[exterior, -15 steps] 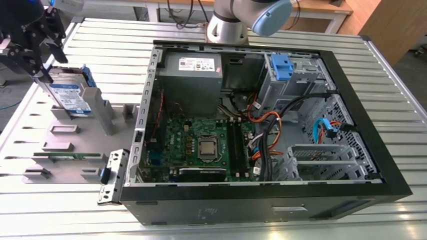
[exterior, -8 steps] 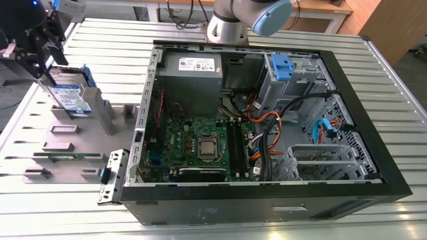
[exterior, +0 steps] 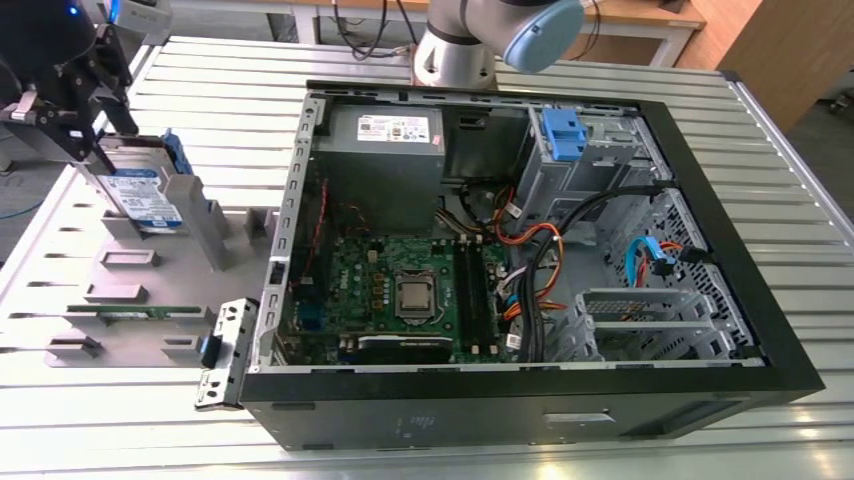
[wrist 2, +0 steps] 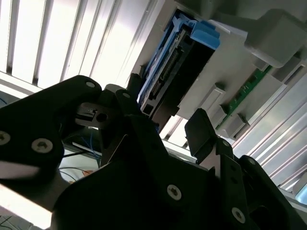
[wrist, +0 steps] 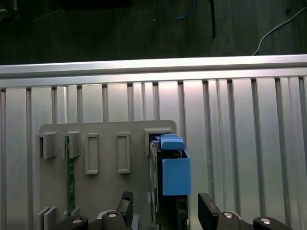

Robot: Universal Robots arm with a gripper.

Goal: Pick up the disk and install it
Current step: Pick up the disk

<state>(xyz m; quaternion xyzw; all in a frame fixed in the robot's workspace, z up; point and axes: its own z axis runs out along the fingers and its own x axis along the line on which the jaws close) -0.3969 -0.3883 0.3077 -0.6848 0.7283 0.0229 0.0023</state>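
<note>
The hand [wrist: 166,203] hangs right above the gray rack [wrist: 105,191]. Its two black fingers [wrist: 125,206] are spread wide to either side of the disk [wrist: 175,172], with a gap showing on both sides, so it has hold of nothing. The disk stands on edge in a slot at one end of the rack, blue plastic along its edge, and a thin green circuit strip [wrist: 70,177] sits in a slot near the rack's other end. Past the rack, on the exterior view's right, the open computer case [exterior: 441,425] lies on the same slatted desk [exterior: 120,430].
</note>
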